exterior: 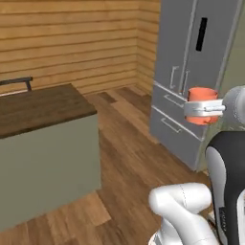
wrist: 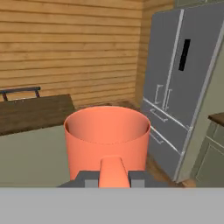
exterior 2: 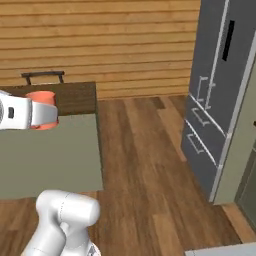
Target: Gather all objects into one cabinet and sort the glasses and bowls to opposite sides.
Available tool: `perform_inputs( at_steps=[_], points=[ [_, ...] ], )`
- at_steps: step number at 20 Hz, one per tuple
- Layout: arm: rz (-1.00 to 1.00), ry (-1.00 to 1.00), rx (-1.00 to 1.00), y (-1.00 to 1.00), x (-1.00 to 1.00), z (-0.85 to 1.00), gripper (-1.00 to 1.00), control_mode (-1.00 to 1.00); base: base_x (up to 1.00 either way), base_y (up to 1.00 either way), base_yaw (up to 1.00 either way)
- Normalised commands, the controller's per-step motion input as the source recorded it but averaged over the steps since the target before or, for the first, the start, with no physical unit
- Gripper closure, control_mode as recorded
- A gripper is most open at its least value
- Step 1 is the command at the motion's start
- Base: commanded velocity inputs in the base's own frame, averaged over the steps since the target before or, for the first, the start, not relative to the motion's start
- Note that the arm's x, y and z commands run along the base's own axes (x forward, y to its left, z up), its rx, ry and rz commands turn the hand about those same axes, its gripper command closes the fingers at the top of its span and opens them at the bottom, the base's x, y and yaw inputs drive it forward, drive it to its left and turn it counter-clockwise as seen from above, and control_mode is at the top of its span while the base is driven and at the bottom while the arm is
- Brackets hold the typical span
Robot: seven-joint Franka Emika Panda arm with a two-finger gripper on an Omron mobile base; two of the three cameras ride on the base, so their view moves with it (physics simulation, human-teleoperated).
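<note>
In front of you: the orange-red mug (wrist: 107,140) sits upright in the hand view, its open mouth showing and its handle turned toward the camera.
Jaws: you have them clenched on that handle, one dark tip to each side of it at the bottom of the hand view.
Gripper from the left: the gripper (exterior: 203,109) reaches in from the right edge of the left base view, its white hand wrapped across the front of the mug.
Gripper from the right: in the right base view the same white hand comes in from the left edge, and the mug pokes out above and below it.
Mug height: you are carrying it in the air, clear of the floor and above the level of the tabletop (exterior: 38,107).
Tabletop: dark wood slab on a pale grey-green island, to the left of the mug in the left base view and behind it in the right base view.
Chair: a dark chair back (exterior 2: 42,76) stands at the far edge of the island, against the wall.
Fridge: a tall grey fridge (exterior: 191,72) with thin pale handles stands on the right, behind the mug in the left base view.
Floor: brown wood planks (exterior 2: 145,165) run between island and fridge.
Wall: pale horizontal boards (wrist: 70,43) fill the background.
</note>
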Motion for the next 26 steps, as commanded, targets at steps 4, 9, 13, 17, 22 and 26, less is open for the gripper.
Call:
perform_inputs(
  at_steps=[4, 9, 13, 17, 22, 26],
  points=[
    [0.00, 0.00, 0.00, 0.00, 0.00, 0.00, 1.00, 1.00, -0.17, 0.52, 0.94],
    [0.00, 0.00, 0.00, 0.00, 0.00, 0.00, 1.00, 1.00, -0.08, 0.41, 0.97],
    [0.00, 0.00, 0.00, 0.00, 0.00, 0.00, 1.00, 1.00, -0.01, 0.21, 0.97],
    [0.00, 0.00, 0.00, 0.00, 0.00, 0.00, 1.00, 1.00, 0.00, 0.08, 0.96],
    [0.00, 0.00, 0.00, 0.00, 0.00, 0.00, 1.00, 1.00, 0.15, 0.00, 0.95],
    [0.00, 0.00, 0.00, 0.00, 0.00, 0.00, 1.00, 1.00, 0.39, 0.00, 0.89]
  ],
)
